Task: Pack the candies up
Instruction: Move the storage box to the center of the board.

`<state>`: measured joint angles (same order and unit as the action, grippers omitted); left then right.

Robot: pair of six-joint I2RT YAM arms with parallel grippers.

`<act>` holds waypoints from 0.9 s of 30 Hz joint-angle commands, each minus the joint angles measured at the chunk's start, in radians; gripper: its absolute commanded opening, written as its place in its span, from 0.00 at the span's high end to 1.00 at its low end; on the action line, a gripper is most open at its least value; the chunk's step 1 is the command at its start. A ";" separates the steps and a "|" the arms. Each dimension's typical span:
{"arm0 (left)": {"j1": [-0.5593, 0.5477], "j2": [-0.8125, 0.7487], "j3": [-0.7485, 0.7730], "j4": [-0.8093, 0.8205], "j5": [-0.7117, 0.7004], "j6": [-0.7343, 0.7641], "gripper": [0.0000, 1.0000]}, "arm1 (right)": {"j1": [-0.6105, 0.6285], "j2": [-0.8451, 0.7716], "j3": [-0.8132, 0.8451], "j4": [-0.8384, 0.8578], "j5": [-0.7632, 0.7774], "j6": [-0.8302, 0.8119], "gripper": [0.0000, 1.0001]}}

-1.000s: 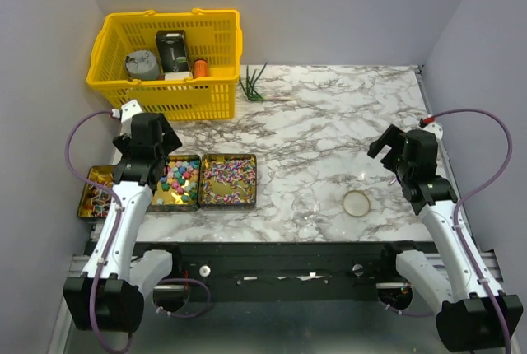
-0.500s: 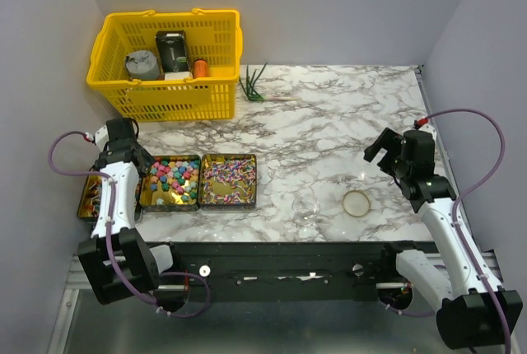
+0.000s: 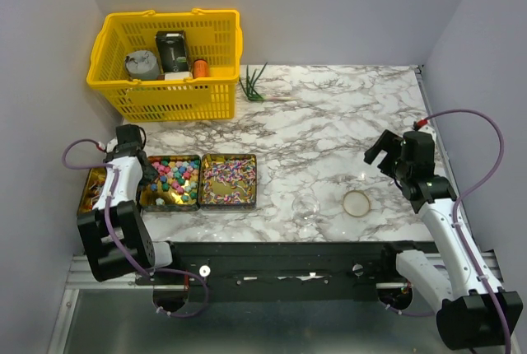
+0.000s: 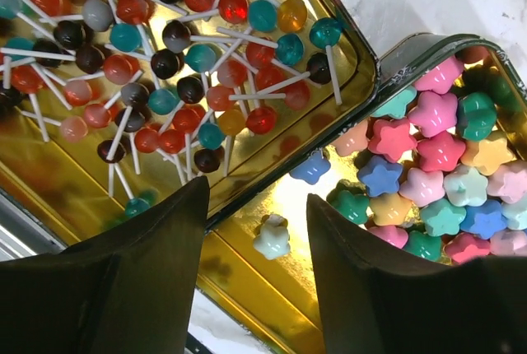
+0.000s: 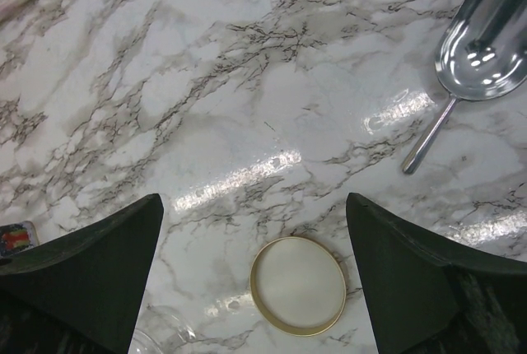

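Hovers with left fingers (image 4: 148, 272) parted and clasping nothing, over the join of two gold tins. Shows, in the gap between the fingertips and untouched by either, one pale star candy (image 4: 272, 237) on the floor of the middle tin (image 4: 239, 288). Finds the candies (image 4: 428, 165) heaped just right of it in that same tin, lollipops (image 4: 165, 49) in the neighbouring tin (image 4: 49, 181). Keeps right fingers (image 5: 82, 263) spread wide and empty above the marble tabletop (image 5: 206, 82), round gold lid (image 5: 298, 286) under the gap, metal scoop (image 5: 486, 33) well apart.
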<state>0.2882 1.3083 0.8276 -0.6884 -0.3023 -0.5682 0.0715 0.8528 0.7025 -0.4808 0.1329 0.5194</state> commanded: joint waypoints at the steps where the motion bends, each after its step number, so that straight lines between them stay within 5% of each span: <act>1: 0.005 0.048 0.013 0.043 0.064 0.013 0.44 | -0.004 -0.031 0.026 -0.048 0.016 -0.021 0.00; 10: -0.029 0.086 -0.004 0.090 0.196 -0.047 0.62 | -0.004 -0.060 0.014 -0.071 0.007 -0.012 0.00; 27: -0.422 0.220 0.100 0.109 0.186 -0.202 0.66 | -0.004 0.000 -0.017 -0.071 -0.091 0.002 0.00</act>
<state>-0.0650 1.5005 0.8978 -0.5930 -0.1730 -0.6991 0.0715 0.8341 0.7013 -0.5247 0.0895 0.5243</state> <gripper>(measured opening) 0.350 0.997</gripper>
